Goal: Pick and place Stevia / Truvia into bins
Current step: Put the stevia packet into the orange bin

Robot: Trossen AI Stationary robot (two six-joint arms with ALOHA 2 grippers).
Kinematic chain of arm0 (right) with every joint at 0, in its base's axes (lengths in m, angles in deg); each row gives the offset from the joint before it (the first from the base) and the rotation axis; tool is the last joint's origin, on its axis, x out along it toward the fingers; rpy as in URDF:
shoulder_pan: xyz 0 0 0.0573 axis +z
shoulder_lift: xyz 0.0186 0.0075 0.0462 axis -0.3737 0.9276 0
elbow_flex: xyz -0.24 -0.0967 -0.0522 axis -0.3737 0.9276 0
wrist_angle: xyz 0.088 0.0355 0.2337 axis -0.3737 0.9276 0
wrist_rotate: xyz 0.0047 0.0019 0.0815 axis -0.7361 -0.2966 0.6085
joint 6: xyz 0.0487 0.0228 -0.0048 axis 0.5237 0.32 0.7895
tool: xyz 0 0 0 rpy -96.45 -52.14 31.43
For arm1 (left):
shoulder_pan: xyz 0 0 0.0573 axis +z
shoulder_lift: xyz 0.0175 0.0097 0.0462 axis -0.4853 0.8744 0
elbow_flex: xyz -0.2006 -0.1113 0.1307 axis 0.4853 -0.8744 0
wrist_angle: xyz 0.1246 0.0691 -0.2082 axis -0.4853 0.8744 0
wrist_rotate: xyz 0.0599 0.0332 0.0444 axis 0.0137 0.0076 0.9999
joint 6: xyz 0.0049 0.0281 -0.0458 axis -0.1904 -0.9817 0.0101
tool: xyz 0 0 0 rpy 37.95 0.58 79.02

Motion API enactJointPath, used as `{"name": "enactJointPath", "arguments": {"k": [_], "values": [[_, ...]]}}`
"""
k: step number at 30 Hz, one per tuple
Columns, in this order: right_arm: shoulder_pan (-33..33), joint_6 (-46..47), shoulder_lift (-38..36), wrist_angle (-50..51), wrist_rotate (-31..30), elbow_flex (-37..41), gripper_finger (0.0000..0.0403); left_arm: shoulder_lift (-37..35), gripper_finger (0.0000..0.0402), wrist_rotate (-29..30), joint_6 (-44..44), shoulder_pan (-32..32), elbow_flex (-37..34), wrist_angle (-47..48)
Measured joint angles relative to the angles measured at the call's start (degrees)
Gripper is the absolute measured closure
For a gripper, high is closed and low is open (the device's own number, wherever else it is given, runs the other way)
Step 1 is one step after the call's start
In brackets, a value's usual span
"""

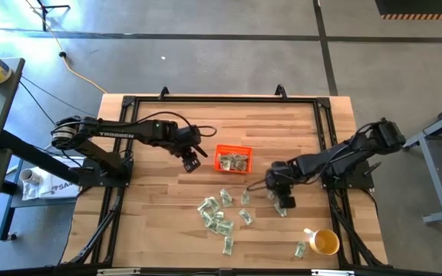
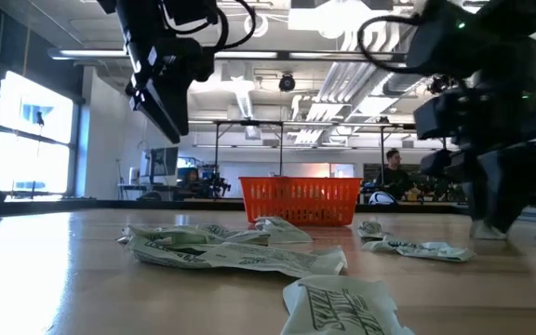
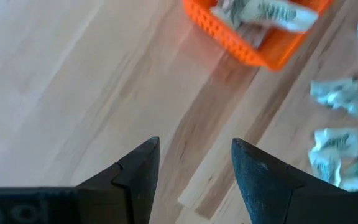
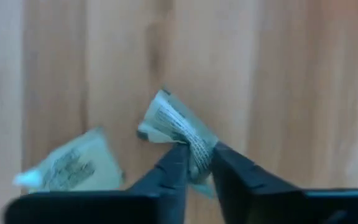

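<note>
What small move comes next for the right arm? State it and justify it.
Probably a short lift straight up. The right end effector is low over the wooden table, its fingers pinched on a sweetener packet, with another packet beside it. Lifting clears that one before carrying toward the orange bin.

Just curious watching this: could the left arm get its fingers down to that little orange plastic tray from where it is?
Probably yes. The left gripper hangs open beside the orange plastic tray, with only bare wooden table between them and nothing blocking.
</note>
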Motion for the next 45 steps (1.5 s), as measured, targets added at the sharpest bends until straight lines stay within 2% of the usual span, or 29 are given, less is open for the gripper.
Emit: {"name": "enactJointPath", "arguments": {"k": [3, 9, 14, 19, 22, 27, 32, 37, 40, 45], "values": [[-2.8, 3.0, -0.8, 0.6, -0.8, -1.6, 0.0391, 0.0, 0.0170, 0.9, -0.1, -1.9, 0.0, 2.0], [-7.2, 7.9, -4.5, 3.4, -8.9, -10.1, 0.0384, 0.0, 0.0170, 6.5, 2.5, -7.8, -0.1, 4.0], [-12.2, 6.4, -3.1, 1.5, -9.9, -18.6, 0.0391, -0.7, 0.0170, 7.6, 8.2, -11.6, -5.4, 0.4], [-17.9, 6.1, 5.3, 0.9, -4.6, -24.0, 0.0363, -2.3, 0.0170, 2.3, 14.9, -14.1, -14.3, -11.9], [-19.1, 5.4, 10.3, 1.1, -4.7, -27.7, 0.0347, -2.6, 0.0170, -1.6, 17.0, -15.5, -18.3, -20.2], [-18.8, 3.3, 14.5, 4.5, -4.7, -32.0, 0.0301, -2.1, 0.0170, -1.9, 18.7, -18.2, -21.5, -28.9], [-17.7, -0.9, 14.0, 9.8, -4.8, -33.2, 0.0223, -0.6, 0.0170, -1.3, 16.0, -20.6, -24.0, -34.9], [-16.0, -5.3, 9.1, 14.4, -8.8, -31.6, 0.0151, 3.7, 0.0170, -0.9, 7.9, -23.7, -24.5, -43.7], [-15.6, -4.9, 5.4, 15.7, -9.7, -27.7, 0.0131, 6.8, 0.0170, -0.6, 8.2, -24.6, -24.4, -48.1], [-15.5, -0.7, -2.5, 14.6, -12.7, -18.8, 0.0126, 10.8, 0.0170, 2.6, 11.8, -24.8, -20.4, -48.4]]}}
